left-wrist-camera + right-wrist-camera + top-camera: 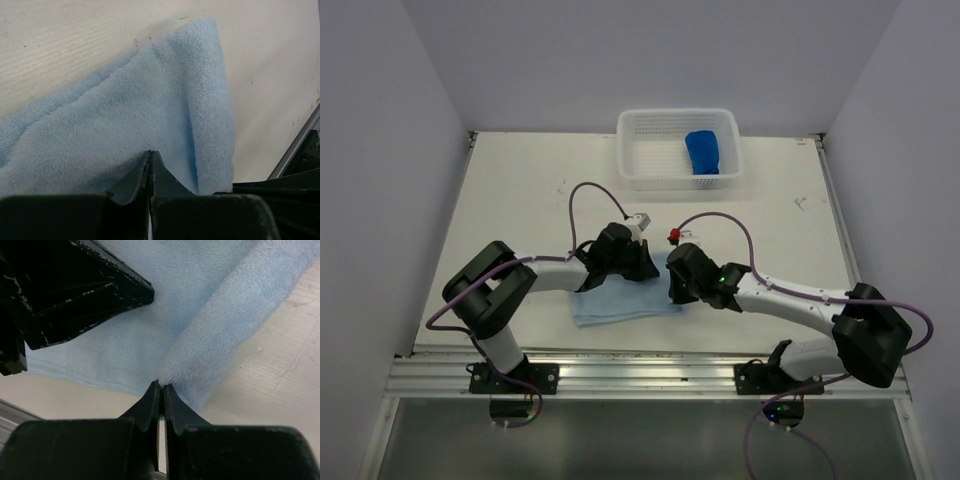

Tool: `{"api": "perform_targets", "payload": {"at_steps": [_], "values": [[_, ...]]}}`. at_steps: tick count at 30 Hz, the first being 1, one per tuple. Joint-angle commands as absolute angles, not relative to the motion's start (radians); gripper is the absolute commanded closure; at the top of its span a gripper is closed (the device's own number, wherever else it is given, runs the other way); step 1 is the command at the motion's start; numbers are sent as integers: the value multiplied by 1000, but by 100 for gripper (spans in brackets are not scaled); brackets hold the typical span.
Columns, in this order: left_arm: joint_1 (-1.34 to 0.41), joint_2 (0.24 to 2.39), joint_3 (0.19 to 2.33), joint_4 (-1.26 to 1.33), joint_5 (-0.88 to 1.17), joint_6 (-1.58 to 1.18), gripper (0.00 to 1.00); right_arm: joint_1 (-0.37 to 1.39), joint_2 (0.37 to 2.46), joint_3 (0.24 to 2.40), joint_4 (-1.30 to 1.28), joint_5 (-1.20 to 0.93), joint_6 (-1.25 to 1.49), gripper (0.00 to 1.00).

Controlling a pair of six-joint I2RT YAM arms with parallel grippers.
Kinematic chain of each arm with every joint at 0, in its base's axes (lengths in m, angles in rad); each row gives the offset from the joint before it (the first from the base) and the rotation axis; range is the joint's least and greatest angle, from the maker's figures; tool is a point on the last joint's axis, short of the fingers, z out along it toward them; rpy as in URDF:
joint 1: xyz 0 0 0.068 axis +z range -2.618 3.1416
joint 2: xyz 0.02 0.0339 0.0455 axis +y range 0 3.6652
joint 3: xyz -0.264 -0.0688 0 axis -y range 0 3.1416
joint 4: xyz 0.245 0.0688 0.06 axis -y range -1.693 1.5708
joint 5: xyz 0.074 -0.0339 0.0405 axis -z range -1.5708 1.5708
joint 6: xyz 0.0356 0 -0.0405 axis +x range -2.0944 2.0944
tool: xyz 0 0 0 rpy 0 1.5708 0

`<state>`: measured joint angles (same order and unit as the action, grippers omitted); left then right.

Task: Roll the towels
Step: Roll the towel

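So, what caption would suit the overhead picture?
Left gripper and right gripper, both closed, at the pale blue towel; dark blue towel in the white basket.

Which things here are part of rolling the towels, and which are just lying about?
Part of the job:
pale blue towel
dark blue towel

Just lying about:
white perforated basket, which holds the dark blue towel

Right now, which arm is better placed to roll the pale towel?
Right, probably: the right gripper pinches a raised edge fold of the pale towel; the left gripper sits shut over flat cloth.
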<state>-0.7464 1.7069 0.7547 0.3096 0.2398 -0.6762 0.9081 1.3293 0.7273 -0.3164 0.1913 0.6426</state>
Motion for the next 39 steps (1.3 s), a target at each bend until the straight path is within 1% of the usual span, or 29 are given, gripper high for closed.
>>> {"api": "perform_targets", "payload": {"at_steps": [1, 22, 31, 39], "values": [[-739, 1690, 744, 322, 221, -643, 100, 928, 1350, 778, -273, 189, 624, 100], [-738, 1692, 749, 305, 207, -629, 100, 989, 1459, 767, -186, 112, 578, 100], [-738, 1681, 738, 299, 199, -627, 100, 1003, 1512, 752, -163, 117, 574, 100], [-726, 1640, 736, 310, 202, -635, 100, 1029, 1497, 715, -149, 167, 575, 100]]}}
